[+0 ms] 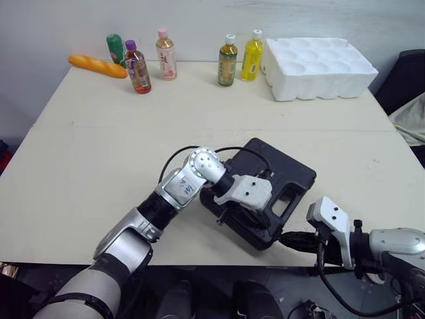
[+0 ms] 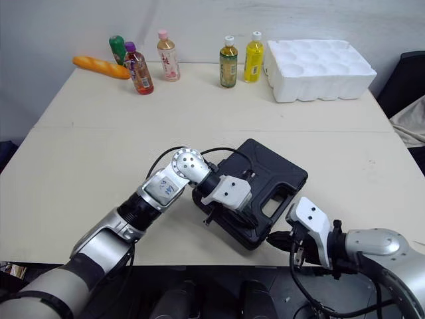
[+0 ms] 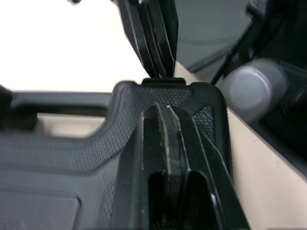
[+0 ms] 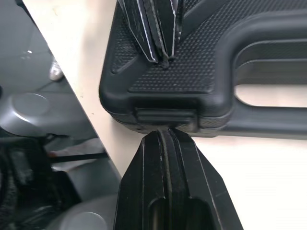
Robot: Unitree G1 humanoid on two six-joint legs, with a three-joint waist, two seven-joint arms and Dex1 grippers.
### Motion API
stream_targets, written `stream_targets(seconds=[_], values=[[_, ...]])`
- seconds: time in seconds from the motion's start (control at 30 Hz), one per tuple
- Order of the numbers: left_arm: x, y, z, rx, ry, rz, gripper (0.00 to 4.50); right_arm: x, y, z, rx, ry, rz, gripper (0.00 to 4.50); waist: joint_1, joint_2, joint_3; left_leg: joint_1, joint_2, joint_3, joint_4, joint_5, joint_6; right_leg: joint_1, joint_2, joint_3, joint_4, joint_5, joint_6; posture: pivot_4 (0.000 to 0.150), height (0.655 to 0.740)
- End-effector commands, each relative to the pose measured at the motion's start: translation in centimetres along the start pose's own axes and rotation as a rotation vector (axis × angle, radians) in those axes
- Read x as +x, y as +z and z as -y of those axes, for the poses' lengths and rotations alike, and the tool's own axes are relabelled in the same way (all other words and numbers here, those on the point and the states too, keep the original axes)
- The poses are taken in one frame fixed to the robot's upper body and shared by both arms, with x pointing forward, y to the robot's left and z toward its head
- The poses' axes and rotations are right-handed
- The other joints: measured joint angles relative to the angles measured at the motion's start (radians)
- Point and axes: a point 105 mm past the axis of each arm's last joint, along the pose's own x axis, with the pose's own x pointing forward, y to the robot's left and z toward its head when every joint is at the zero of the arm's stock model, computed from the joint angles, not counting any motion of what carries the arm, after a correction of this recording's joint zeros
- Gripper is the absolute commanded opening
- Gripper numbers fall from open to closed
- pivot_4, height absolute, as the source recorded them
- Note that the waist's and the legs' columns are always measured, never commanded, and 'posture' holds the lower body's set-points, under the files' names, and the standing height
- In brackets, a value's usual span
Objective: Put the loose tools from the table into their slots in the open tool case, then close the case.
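Labels first: five drink bottles stand along the far edge of the table (image 1: 99,153), a green one (image 1: 115,48), a purple-capped one (image 1: 137,68), a pink-capped one (image 1: 165,55), an amber one (image 1: 227,61) and a yellow one (image 1: 252,56). All of them carry printed wrappers, but the writing is too small to read. A bread loaf (image 1: 97,66) lies just beside the green bottle, and a white foam tray (image 1: 319,66) sits at the far right.

Now the action! The black tool case (image 1: 285,169) lies at the near edge of the table, turned at an angle, lid down, so its inside is hidden. No brand lettering can be made out on its pebbled lid.

The left gripper (image 3: 165,112) is clenched, fingers pressed flat together, gripping nothing, its tip planted on the lid's textured corner beside the handle opening (image 4: 268,96). The right gripper (image 4: 168,134) is clenched too, empty, coming in from the table's edge with its tip touching the latch (image 4: 165,115) on the case's front rim. Whether that latch is fully snapped home cannot be told. From the head views, the left wrist housing does not fully cover that arm's fingers.
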Motion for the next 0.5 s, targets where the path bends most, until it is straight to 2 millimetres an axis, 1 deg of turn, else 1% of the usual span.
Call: stream_targets(seconds=[0.03, 0.07, 0.1, 0.13, 0.23, 0.27, 0.3, 0.33, 0.43, 0.47, 0.5], values=[[-6.0, -0.1, -0.2, -0.230, 0.205, 0.131, 0.92, -3.1, 1.8, 1.3, -0.068, -0.071, 0.066, 0.67, -0.004, 0.001, 0.001, -0.001, 0.000, 0.000, 0.000, 0.000, 0.000, -0.001, 0.000, 0.000, 0.000, 0.000, 0.000, 0.150, 0.7384], [-8.6, 0.0, 0.2, -0.289, 0.293, 0.185, 1.43, -4.6, 2.4, 1.9, -0.058, -0.086, 0.093, 1.05, -0.009, 0.002, 0.001, -0.001, 0.000, 0.000, 0.000, 0.000, 0.000, -0.001, 0.000, 0.000, 0.000, 0.000, 0.000, 0.150, 0.7384], [-10.7, -0.4, 0.8, -0.339, 0.376, 0.213, 1.90, -5.9, 2.9, 2.3, -0.055, -0.101, 0.112, 1.54, -0.015, 0.003, 0.003, -0.001, 0.000, 0.000, -0.001, 0.000, 0.000, -0.002, 0.001, 0.000, 0.001, 0.000, 0.000, 0.150, 0.7384], [-12.6, -0.9, 1.5, -0.377, 0.458, 0.221, 2.41, -7.0, 3.2, 2.6, -0.054, -0.115, 0.122, 2.12, -0.018, 0.004, 0.003, -0.001, 0.000, 0.000, -0.001, 0.001, -0.001, -0.002, 0.001, 0.000, 0.001, 0.000, 0.000, 0.150, 0.7384], [-16.3, -1.3, 4.1, -0.457, 0.611, 0.265, 3.85, -9.5, 3.1, 3.1, -0.048, -0.144, 0.110, 3.64, -0.009, 0.004, 0.004, -0.001, 0.000, -0.002, -0.003, 0.001, -0.002, 0.000, 0.001, -0.001, 0.001, 0.000, 0.000, 0.150, 0.7384], [-18.0, -1.5, 5.7, -0.492, 0.667, 0.286, 4.35, -10.6, 2.9, 3.3, -0.037, -0.158, 0.103, 4.18, -0.003, 0.004, 0.004, -0.001, 0.000, -0.003, -0.003, 0.001, -0.002, 0.001, 0.000, -0.001, 0.001, 0.000, 0.000, 0.150, 0.7384], [-19.2, -1.7, 7.1, -0.517, 0.714, 0.292, 4.50, -11.4, 2.7, 3.6, -0.027, -0.170, 0.098, 4.46, -0.001, 0.005, 0.004, -0.002, -0.001, -0.004, -0.003, 0.001, -0.001, 0.001, 0.000, -0.001, -0.001, 0.000, 0.000, 0.150, 0.7384], [-19.8, -1.8, 7.9, -0.532, 0.743, 0.293, 4.50, -12.0, 2.6, 3.8, -0.020, -0.176, 0.095, 4.46, 0.000, 0.004, 0.004, -0.002, -0.001, -0.004, -0.003, 0.000, -0.001, 0.001, -0.001, 0.000, -0.002, 0.000, 0.000, 0.150, 0.7384], [-22.8, -2.7, 11.2, -0.625, 0.903, 0.296, 4.50, -14.0, 2.1, 5.2, 0.011, -0.229, 0.091, 4.46, 0.007, 0.004, 0.004, -0.002, -0.002, -0.004, -0.002, -0.001, 0.000, 0.001, -0.002, 0.001, -0.006, 0.000, 0.000, 0.150, 0.7384], [-23.4, -2.7, 11.9, -0.643, 0.935, 0.301, 4.50, -14.3, 2.0, 5.5, 0.016, -0.237, 0.090, 4.46, 0.009, 0.004, 0.004, -0.002, -0.003, -0.004, -0.002, -0.002, 0.000, 0.001, -0.003, 0.001, -0.006, 0.000, 0.000, 0.150, 0.7384], [-24.5, -3.1, 13.0, -0.663, 0.999, 0.295, 4.50, -14.7, 2.0, 6.0, 0.017, -0.247, 0.094, 4.46, 0.010, 0.004, 0.004, -0.002, -0.003, -0.004, -0.003, -0.002, 0.000, 0.001, -0.003, 0.001, -0.006, 0.000, 0.000, 0.150, 0.7384]])
